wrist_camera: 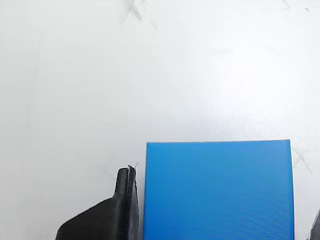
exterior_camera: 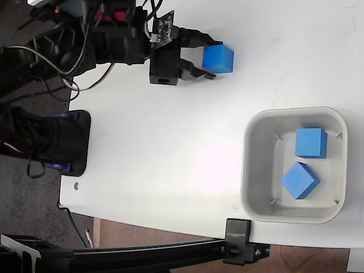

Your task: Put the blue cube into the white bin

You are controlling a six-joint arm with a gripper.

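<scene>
One blue cube point(exterior_camera: 219, 58) rests on the white table at the top centre of the fixed view. My gripper point(exterior_camera: 218, 60) straddles it, one black finger on each side. The wrist view shows this cube point(wrist_camera: 217, 190) large at the bottom, with the left finger point(wrist_camera: 125, 210) just beside it and a thin strip of table showing between them. Only a sliver of the right finger shows at the frame edge. The gripper point(wrist_camera: 222, 200) looks open around the cube. The white bin point(exterior_camera: 250, 136) stands at the lower right, well away from the gripper, and holds two other blue cubes point(exterior_camera: 311, 142) point(exterior_camera: 300, 180).
The arm body and loose cables point(exterior_camera: 85, 51) fill the upper left. A black bracket point(exterior_camera: 62, 142) sits at the table's left edge. A black clamp point(exterior_camera: 238, 249) on a rail sits at the front edge below the bin. Bare white table point(exterior_camera: 170, 148) lies between gripper and bin.
</scene>
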